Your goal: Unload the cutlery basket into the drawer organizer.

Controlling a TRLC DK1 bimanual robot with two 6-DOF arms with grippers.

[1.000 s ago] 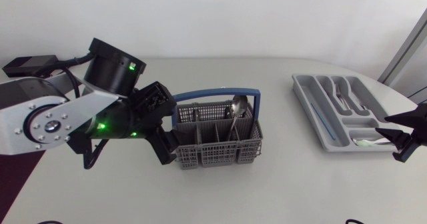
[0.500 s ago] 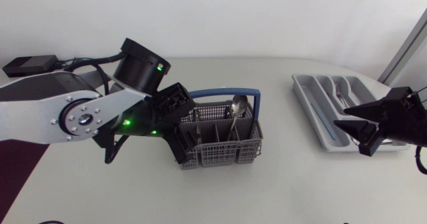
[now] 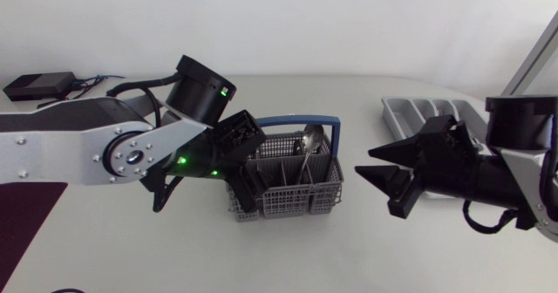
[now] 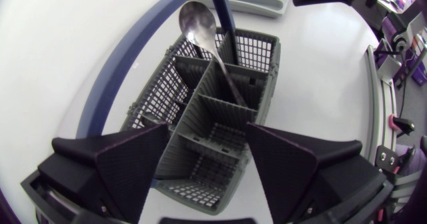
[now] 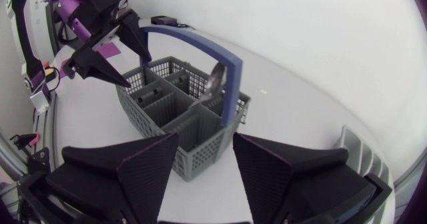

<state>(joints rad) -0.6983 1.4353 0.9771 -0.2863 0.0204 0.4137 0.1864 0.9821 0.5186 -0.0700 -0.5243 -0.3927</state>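
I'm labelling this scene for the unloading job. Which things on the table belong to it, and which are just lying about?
Part of the job: cutlery basket; spoon standing in it; drawer organizer; left gripper, open at the basket; right gripper, open, facing the basket.

Lying about: black box at the table's far left corner.

Basket (image 3: 292, 202): no text can be read.
Organizer (image 3: 406, 110): no text can be read.
Left arm (image 3: 78, 145): no legible marking.
Right arm (image 3: 523, 169): no legible marking.
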